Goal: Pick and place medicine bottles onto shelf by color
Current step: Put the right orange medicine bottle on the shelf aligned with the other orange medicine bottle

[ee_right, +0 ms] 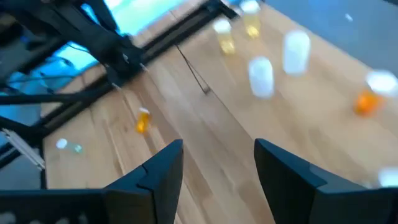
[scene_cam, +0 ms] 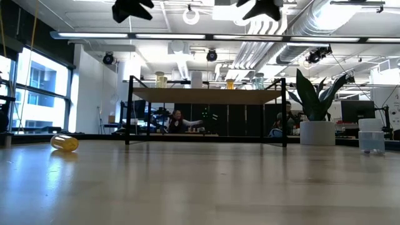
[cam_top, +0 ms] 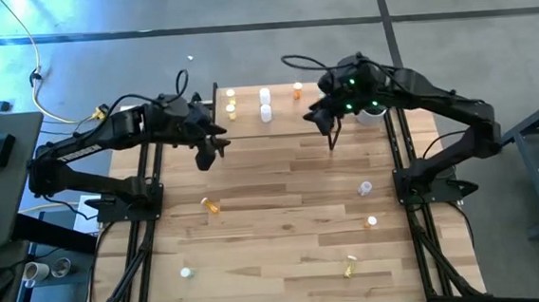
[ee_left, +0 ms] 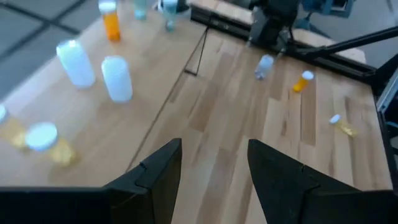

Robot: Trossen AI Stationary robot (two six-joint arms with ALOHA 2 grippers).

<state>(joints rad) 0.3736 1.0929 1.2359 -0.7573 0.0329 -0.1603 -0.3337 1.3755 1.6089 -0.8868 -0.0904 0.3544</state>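
Observation:
The shelf (cam_top: 296, 121) stands at the table's far edge. On its board stand yellow bottles (cam_top: 231, 101), white bottles (cam_top: 265, 105), an orange bottle (cam_top: 297, 92) and two pale ones (cam_top: 372, 113). Loose bottles lie on the table: an orange-yellow one (cam_top: 211, 205), a clear one (cam_top: 365, 188), an orange one (cam_top: 371, 222), a yellow one (cam_top: 351, 267) and a pale one (cam_top: 187, 271). My left gripper (ee_left: 214, 174) hangs open above the shelf's left front corner. My right gripper (ee_right: 217, 174) hangs open over the shelf's right front. Neither holds anything.
A potted plant (scene_cam: 315, 119) stands beside the shelf's right end. Black frame rails (cam_top: 145, 207) run along both sides of the table. In the low view a person (scene_cam: 178, 120) shows in the room beyond the shelf.

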